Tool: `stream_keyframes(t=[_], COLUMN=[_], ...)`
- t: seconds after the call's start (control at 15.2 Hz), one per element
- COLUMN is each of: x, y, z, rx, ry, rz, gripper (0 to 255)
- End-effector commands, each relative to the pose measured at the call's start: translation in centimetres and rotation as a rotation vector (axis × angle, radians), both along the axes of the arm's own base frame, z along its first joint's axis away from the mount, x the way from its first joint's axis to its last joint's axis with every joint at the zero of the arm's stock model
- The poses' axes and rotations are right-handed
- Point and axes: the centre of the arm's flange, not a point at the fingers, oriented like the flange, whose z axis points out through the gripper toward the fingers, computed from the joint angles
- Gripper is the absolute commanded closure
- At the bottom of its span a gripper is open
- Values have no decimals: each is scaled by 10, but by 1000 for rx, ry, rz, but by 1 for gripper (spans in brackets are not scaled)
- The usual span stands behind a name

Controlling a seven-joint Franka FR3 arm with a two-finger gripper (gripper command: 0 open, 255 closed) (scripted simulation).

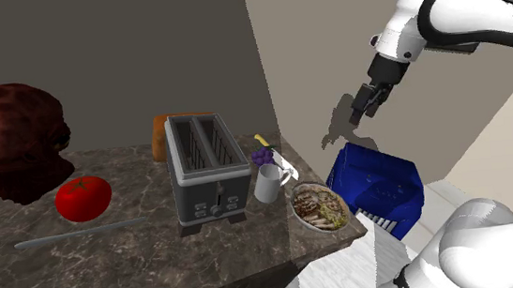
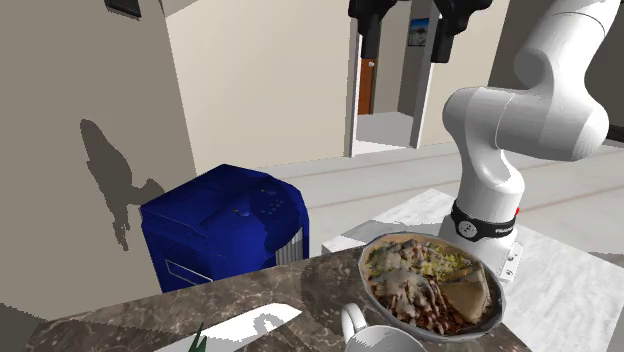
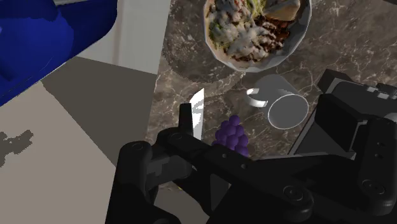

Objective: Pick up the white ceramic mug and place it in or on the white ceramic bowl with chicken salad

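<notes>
Several things crowd the mug (image 1: 269, 182), which stands on the counter (image 1: 113, 262) well below the hand (image 1: 365, 111), between the toaster (image 1: 207, 166) and the bowl (image 1: 293, 207). The fingers are apart and empty. Coming down, one finger could strike the toaster or, it seems, the grapes (image 1: 262, 155), and tip the mug.

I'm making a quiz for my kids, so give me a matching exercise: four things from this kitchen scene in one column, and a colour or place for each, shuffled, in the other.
Things:
1. mug
2. tomato
3. grapes
4. blue box

Colour or place:
A. red
B. beyond the counter's edge
C. between the toaster and the bowl
D. purple

Pairs: 1-C, 2-A, 3-D, 4-B.
</notes>
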Motion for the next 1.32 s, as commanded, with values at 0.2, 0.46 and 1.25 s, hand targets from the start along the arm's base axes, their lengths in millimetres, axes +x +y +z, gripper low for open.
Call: stream_keyframes(t=[0.2, 0.46, 1.25], x=[25, 57, 148], y=[23, 53, 141], z=[-25, -60, -171], rx=[-3, -6, -16], ry=[27, 64, 174], rz=[-7, -17, -47], gripper=[0, 0, 0])
